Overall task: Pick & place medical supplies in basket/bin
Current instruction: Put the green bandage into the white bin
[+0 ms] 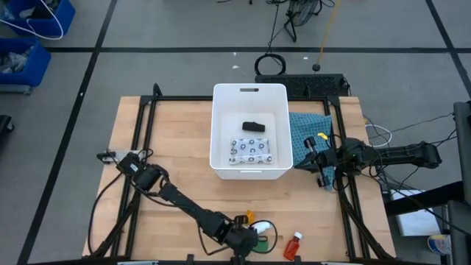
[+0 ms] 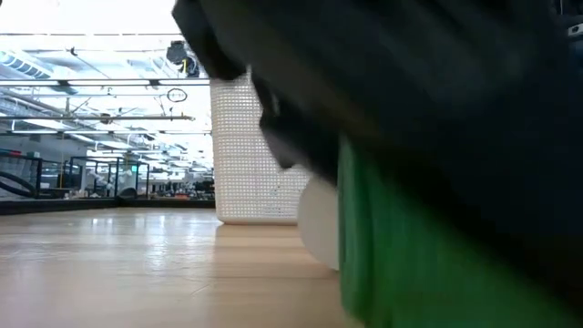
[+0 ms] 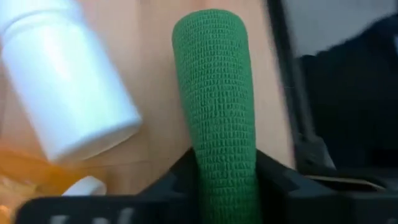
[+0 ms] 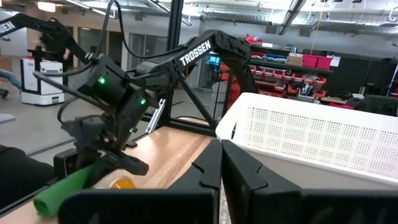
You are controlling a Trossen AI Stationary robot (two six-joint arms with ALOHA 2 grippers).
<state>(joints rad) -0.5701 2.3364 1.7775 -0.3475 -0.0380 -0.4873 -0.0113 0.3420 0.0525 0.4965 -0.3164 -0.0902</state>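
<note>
My left gripper [image 1: 246, 237], near the table's front edge, is shut on a green, woven-textured oblong piece [image 3: 217, 93]; this piece also shows in the right wrist view [image 4: 62, 190]. The white cylinder [image 3: 68, 81] and orange bottle [image 1: 249, 218] lie beside it on the table. The red white-capped bottle [image 1: 294, 244] lies to their right. The white tub [image 1: 221, 132] holds the black oblong piece [image 1: 253, 126] and the white patterned packet [image 1: 250, 151]. My right gripper [image 1: 313, 154] is shut and empty, just right of the tub over the teal cloth [image 1: 305, 129]. My left gripper pinches the green piece between its two fingers [image 3: 180, 174], on its two sides near one end [image 3: 227, 180]. The piece sticks out forward past the fingertips, along the fingers. The arm slants down toward the table's near edge. Whether the piece is clear of the table, I cannot tell.
The table's front edge runs just past my left gripper. A black frame rail [image 3: 292, 112] runs beside the green piece. Blue bins [image 1: 29, 33] stand on the floor at the far left. Bare wood lies left of the tub [image 1: 169, 132].
</note>
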